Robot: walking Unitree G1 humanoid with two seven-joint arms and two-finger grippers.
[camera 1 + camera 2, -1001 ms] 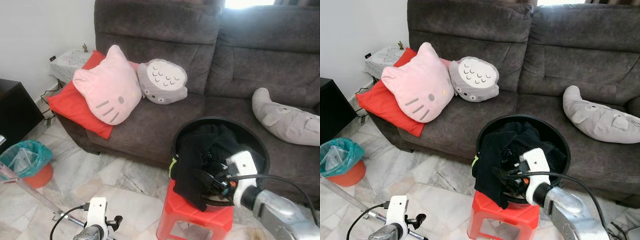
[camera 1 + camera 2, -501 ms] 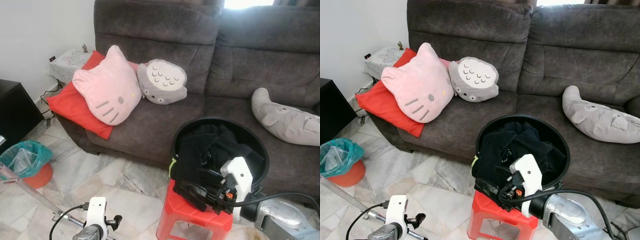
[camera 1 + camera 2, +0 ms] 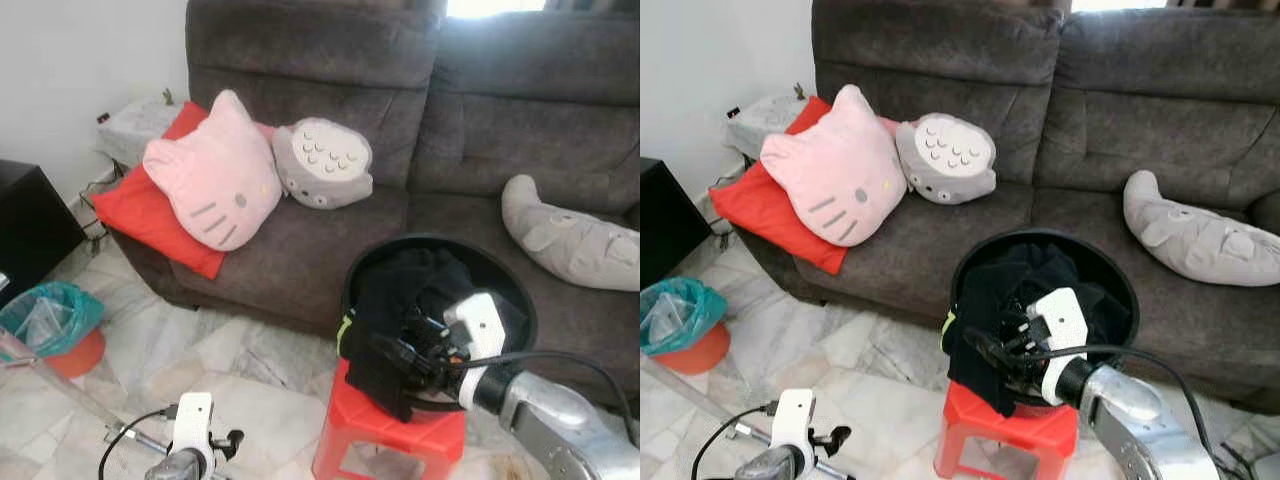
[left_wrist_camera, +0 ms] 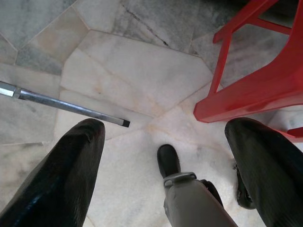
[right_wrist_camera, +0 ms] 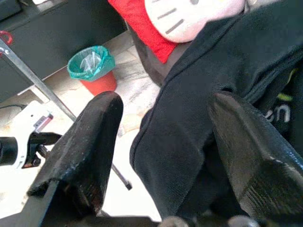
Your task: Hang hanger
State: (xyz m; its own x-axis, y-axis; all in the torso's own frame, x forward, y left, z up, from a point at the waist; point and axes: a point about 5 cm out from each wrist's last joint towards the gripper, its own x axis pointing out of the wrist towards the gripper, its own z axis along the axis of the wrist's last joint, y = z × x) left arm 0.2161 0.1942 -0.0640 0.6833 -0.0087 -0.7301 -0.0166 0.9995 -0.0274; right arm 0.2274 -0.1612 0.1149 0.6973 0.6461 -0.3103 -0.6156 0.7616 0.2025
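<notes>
The task looks barely begun: no hanger can be made out, and nothing is hung. At the lower right of the head view, the right gripper (image 3: 985, 352) reaches into the dark clothes (image 3: 400, 300) heaped in a black basket (image 3: 1118, 275) on a red stool (image 3: 385, 435), its fingers (image 5: 90, 137) apart around a fold of cloth, not yet clamped. The left gripper (image 4: 165, 156) hangs spread over the marble floor (image 4: 132, 71) at the lower left, beside a metal rod (image 4: 61, 105).
</notes>
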